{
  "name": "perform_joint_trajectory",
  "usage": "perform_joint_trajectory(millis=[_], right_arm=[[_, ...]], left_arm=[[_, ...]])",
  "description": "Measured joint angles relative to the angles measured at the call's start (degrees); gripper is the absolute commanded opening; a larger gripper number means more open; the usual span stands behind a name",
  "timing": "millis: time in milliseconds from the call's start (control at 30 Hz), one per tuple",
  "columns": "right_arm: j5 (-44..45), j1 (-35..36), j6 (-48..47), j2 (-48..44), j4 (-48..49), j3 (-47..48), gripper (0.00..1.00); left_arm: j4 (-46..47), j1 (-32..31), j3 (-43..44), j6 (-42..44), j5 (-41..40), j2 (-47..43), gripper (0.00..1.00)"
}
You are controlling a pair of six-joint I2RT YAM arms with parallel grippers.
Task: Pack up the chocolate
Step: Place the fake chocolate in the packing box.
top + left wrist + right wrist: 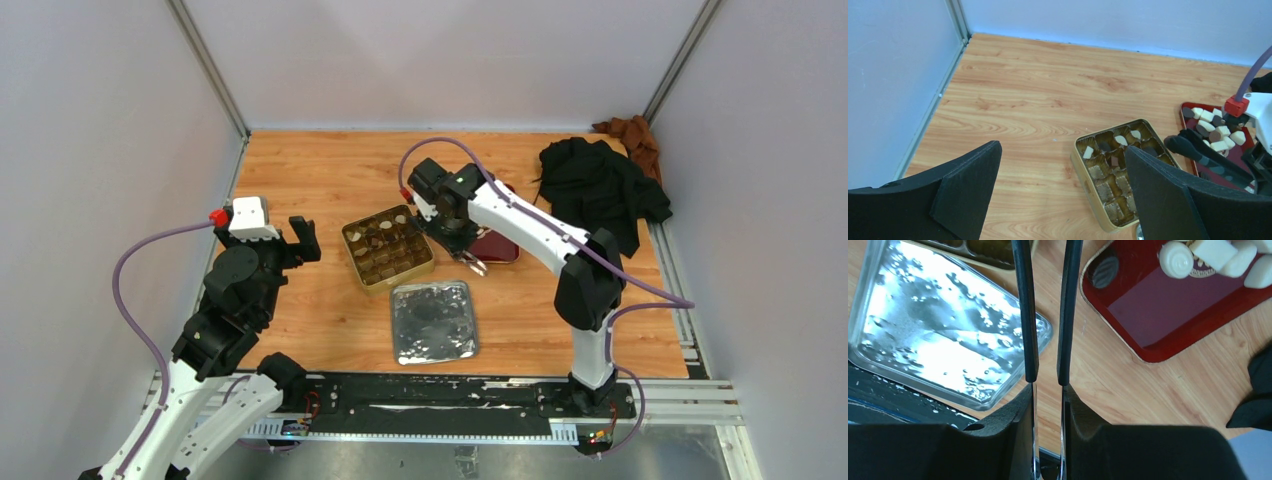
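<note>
Right claw [1047, 390] is shut tight on a pair of black tongs [1025, 315]. The two arms of the tongs run nearly parallel with a thin gap between them. Their tips go past the upper edge of the right wrist view, so we cannot tell if they hold anything. Left claw [302, 240] stands wide open and holds nothing, raised over the left part of the table [330, 170].

We count three containers and two cloths. The gold tin [1084, 182] sits at the middle, with the red tray [1168, 310] just beside it on the right and the silver tray [938, 335] near it on the front side. A black cloth [600, 185] and a brown cloth [630, 130] lie in the far right corner.

The widest bare wood is left of the tin and behind it, up to the walls. On the right, the red tray, the right arm and the cloths crowd the space.

The chocolate [1207, 116] is mostly in the red tray, cream and dark pieces together at its far end. The arm hides some, so we give no exact number. In the compartments of the gold tin we count three cream pieces and at least two dark ones. The silver tray shows only its shiny floor.
</note>
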Motion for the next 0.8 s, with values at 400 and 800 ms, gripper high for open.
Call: perform_joint_trajectory(millis=[400, 800], right_arm=[[-1.38, 5.60, 0.02, 6.54, -0.24, 8.98, 0.20], [-3.19, 8.61, 0.00, 12.22, -0.46, 15.34, 0.20]], left_arm=[[0.00, 0.00, 0.00, 0.02, 0.00, 0.00, 1.00], [0.00, 0.00, 0.00, 0.00, -0.02, 0.00, 1.00]])
